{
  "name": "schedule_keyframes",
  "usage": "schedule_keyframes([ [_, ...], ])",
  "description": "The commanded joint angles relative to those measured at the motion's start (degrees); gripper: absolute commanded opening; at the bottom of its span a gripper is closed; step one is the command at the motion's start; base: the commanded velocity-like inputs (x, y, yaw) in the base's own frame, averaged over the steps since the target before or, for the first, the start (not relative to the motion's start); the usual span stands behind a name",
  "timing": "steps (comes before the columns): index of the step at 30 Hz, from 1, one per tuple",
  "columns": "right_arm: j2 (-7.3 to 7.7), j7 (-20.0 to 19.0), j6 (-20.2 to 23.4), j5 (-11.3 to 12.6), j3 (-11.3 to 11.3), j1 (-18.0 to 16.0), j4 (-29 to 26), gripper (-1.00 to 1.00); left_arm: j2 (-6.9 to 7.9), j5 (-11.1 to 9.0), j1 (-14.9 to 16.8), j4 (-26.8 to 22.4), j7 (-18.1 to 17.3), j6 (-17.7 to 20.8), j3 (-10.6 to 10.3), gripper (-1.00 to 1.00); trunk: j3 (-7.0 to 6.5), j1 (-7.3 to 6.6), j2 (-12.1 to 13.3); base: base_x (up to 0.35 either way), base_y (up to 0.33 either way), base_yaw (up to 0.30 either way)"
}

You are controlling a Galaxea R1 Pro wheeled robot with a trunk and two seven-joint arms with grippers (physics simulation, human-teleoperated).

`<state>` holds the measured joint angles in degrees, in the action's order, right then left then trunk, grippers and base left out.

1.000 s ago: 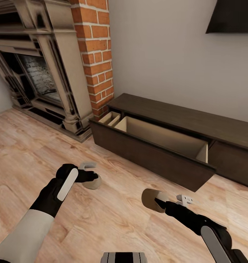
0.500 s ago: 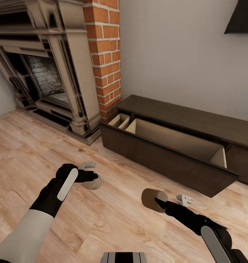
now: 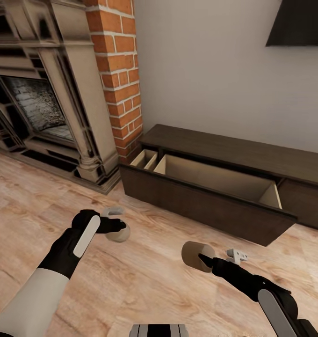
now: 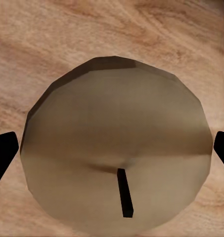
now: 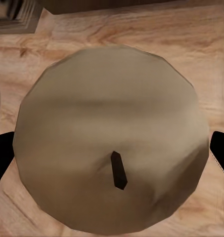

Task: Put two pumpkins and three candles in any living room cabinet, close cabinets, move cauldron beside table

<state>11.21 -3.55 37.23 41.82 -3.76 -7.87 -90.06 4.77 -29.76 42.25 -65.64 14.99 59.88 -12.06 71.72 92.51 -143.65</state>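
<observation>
Currently, one candle (image 3: 118,232) is clamped in the left gripper (image 3: 113,223) and another candle (image 3: 195,255) in the right gripper (image 3: 206,259), while the cabinet (image 3: 234,157)'s open drawer (image 3: 210,206) lies ahead, nearer the right.

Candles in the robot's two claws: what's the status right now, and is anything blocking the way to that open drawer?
Left gripper shut on candle. Right gripper shut on second candle. Cabinet drawer open ahead. Bare floor between; nothing in the way.

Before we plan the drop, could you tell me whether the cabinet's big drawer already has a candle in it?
No, the open drawer of the cabinet shows bare beige insides.
</observation>
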Motion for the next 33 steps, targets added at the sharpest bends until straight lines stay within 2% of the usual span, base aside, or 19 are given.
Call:
schedule_keyframes([
  [1, 0.03, -0.1, 0.2, -0.1, 0.0, 0.0, 0.0, -1.00, 0.07, -0.7, 0.0, -0.1, 0.6, 0.1, -0.1, -1.00, -0.01, -0.01, 0.0, 0.010, 0.025, -0.261],
  [13, 0.04, -0.1, 0.2, 0.0, 0.2, 0.0, 0.0, -1.00, 0.07, -0.7, 0.0, -0.1, 0.6, 0.1, -0.2, -1.00, -0.57, -0.01, 0.0, 0.002, 0.040, -0.262],
  [33, 0.04, -0.2, 0.1, 0.0, 0.2, 0.0, 0.0, -1.00, 0.07, -0.7, 0.0, -0.1, 0.6, 0.1, -0.2, -1.00, -1.51, -0.01, 0.0, 0.000, 0.266, -0.262],
])
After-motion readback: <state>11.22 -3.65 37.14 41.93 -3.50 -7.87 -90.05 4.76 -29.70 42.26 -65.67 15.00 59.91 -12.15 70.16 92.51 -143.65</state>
